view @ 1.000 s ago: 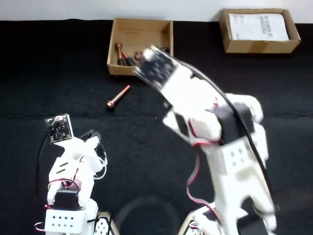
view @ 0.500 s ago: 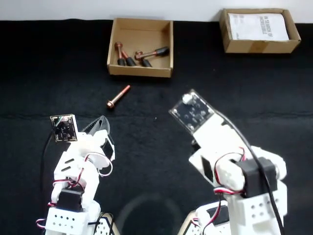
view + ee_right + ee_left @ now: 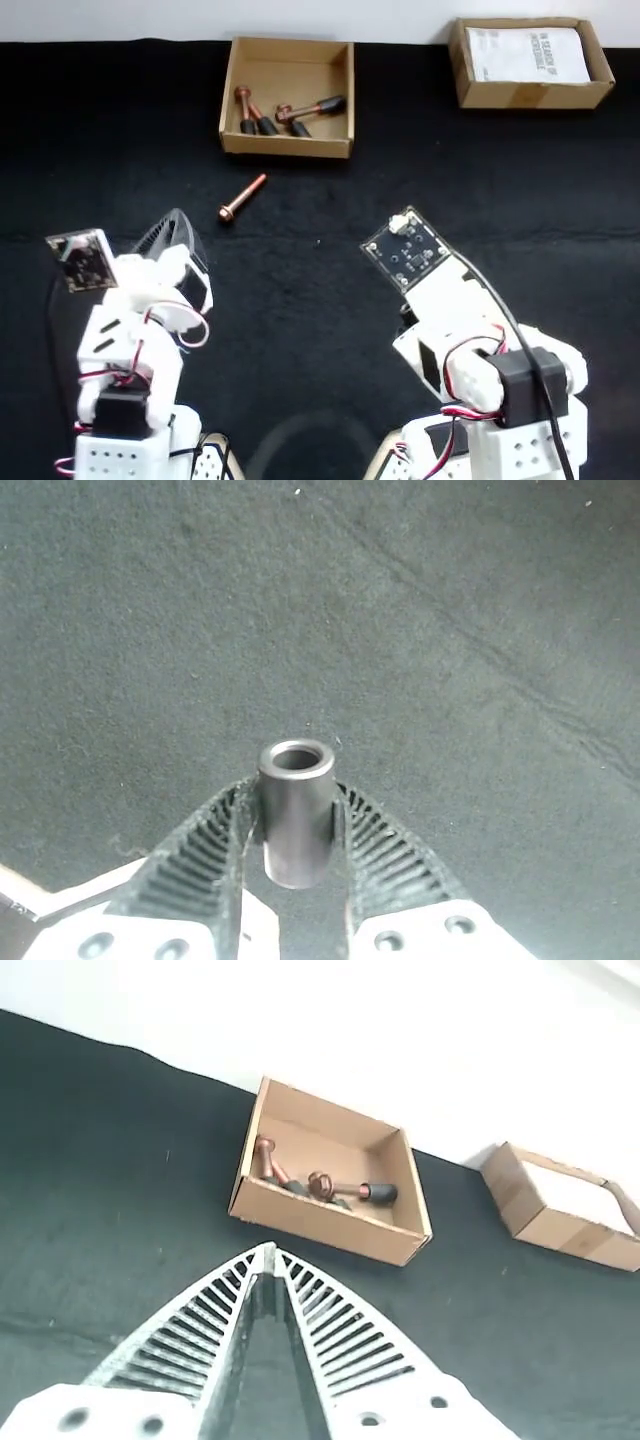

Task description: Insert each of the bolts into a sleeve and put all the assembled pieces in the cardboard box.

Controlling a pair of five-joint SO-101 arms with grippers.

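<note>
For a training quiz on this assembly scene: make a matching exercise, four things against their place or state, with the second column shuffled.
Things:
1. loose bolt
2. sleeve
3. assembled pieces
4. left gripper

Place or state:
A. shut, holding nothing
B. inside the cardboard box
C. lying on the black table, outside the box
D. clamped in the right gripper

Pairs: 1-C, 2-D, 3-B, 4-A
</note>
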